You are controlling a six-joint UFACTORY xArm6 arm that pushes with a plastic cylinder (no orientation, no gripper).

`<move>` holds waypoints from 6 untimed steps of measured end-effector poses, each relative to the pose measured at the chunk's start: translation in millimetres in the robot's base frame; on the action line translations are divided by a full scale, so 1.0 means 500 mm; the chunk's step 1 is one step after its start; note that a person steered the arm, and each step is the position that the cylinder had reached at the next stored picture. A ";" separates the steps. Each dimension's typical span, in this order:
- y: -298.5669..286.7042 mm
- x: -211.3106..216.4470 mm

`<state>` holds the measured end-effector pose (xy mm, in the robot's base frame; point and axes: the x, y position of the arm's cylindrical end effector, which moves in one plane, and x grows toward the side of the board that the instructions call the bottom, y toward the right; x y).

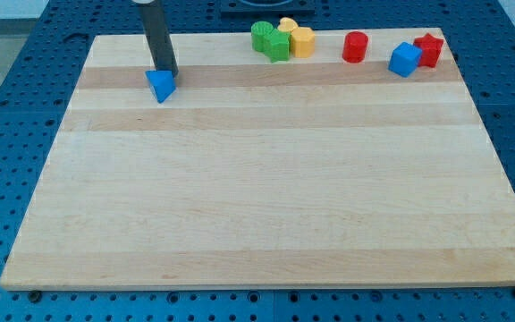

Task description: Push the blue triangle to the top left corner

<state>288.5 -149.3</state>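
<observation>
The blue triangle (160, 86) lies on the wooden board (266, 179) near the view's top left, a short way in from the corner. My rod comes down from the view's top edge, and my tip (167, 72) sits right at the triangle's upper right side, touching or nearly touching it.
Along the board's top edge stand two green blocks (269, 40), two yellow blocks (297, 38), a red cylinder (355, 46), a blue cube (405, 59) and a red block (429, 49). Blue perforated table surrounds the board.
</observation>
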 end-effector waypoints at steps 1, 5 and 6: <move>0.119 0.000; -0.103 0.015; -0.115 -0.095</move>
